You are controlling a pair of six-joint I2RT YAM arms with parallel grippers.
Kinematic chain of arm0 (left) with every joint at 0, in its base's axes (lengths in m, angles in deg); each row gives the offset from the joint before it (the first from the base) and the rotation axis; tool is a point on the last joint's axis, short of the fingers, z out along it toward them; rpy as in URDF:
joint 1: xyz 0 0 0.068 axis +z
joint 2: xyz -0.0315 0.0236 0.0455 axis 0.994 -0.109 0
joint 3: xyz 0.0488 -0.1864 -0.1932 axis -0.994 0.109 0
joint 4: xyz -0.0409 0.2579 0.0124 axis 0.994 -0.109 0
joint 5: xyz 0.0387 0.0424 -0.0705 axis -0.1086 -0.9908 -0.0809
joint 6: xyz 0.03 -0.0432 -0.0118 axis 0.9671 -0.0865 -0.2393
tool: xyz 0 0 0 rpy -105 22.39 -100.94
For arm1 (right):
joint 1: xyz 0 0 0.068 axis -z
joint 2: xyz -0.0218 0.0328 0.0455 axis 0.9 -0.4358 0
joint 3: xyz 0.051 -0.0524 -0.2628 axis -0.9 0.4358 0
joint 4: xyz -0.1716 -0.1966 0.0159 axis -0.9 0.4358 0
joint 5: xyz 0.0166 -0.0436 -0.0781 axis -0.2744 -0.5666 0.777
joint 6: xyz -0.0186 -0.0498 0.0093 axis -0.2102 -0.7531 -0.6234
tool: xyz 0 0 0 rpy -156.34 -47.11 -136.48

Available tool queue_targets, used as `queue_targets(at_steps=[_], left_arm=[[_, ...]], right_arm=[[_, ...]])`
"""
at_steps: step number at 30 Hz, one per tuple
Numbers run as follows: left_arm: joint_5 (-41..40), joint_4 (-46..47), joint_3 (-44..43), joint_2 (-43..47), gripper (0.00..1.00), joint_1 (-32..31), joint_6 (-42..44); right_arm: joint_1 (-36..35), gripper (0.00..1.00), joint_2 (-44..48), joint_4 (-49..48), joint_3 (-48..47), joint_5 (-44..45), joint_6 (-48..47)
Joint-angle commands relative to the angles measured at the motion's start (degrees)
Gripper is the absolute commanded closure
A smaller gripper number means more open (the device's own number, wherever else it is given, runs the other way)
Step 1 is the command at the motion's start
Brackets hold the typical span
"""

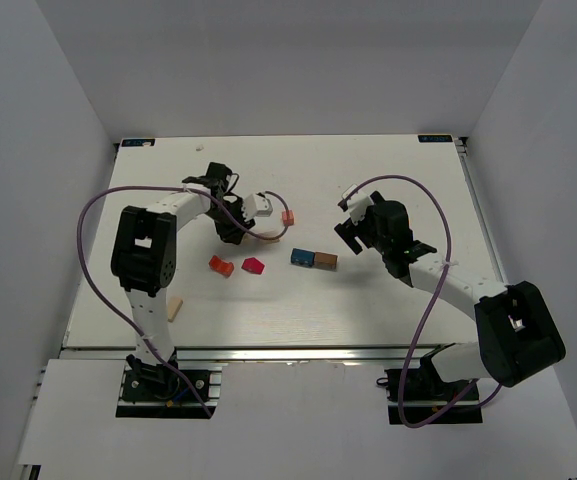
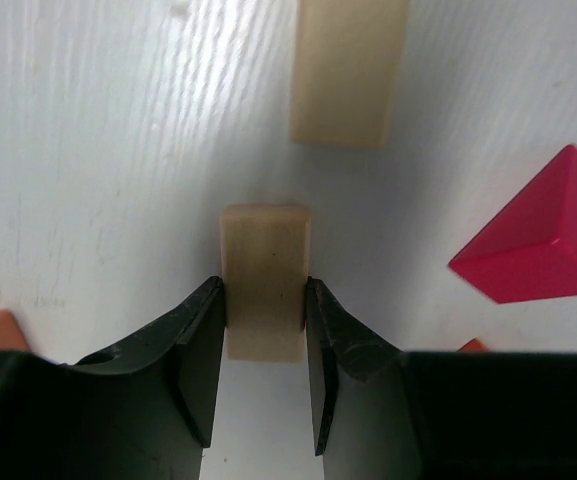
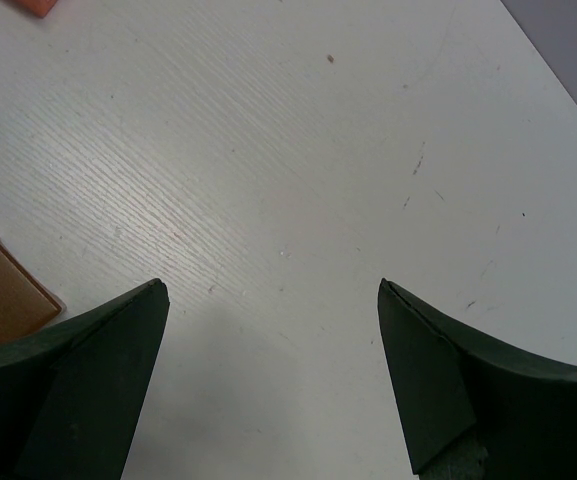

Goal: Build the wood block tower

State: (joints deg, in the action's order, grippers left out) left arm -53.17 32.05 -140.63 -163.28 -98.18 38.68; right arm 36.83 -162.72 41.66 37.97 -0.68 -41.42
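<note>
tan block (image 2: 264, 245) in left gripper (image 2: 264, 288): wrist view only

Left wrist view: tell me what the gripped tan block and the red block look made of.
Tan block: likely unfinished wood, with a matte, pale surface and no gloss. Red block: probably painted wood, with solid even colour and a slight sheen on its sharp facets; plastic cannot be ruled out.

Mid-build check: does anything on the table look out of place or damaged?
Nothing looks damaged. One stray pale block lies alone by the left arm's base, apart from the coloured blocks mid-table. The left tool grips a second pale block squarely; the right tool is open, empty.
</note>
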Motion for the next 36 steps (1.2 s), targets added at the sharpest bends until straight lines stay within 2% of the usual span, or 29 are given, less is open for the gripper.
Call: queue_targets(at_steps=[1, 24, 27, 36], left_arm=[[0.2, -1.5, 0.3, 2.6, 0.98, -2.0, 1.5], [-1.9, -2.0, 1.4, 2.3, 0.97, -5.2, 2.0], [-2.3, -1.8, 1.7, 2.7, 0.93, -5.5, 1.5], [-2.9, -0.9, 2.6, 3.7, 0.90, -5.8, 0.6]], right_arm=[[0.3, 0.11, 0.0, -1.8, -1.5, -0.3, -0.6], [0.3, 0.11, 0.4, -1.5, -1.4, -0.3, -1.0], [0.3, 0.11, 0.4, -1.3, -1.4, -0.4, -1.0], [0.3, 0.11, 0.3, -0.9, -1.5, -0.8, -1.1]])
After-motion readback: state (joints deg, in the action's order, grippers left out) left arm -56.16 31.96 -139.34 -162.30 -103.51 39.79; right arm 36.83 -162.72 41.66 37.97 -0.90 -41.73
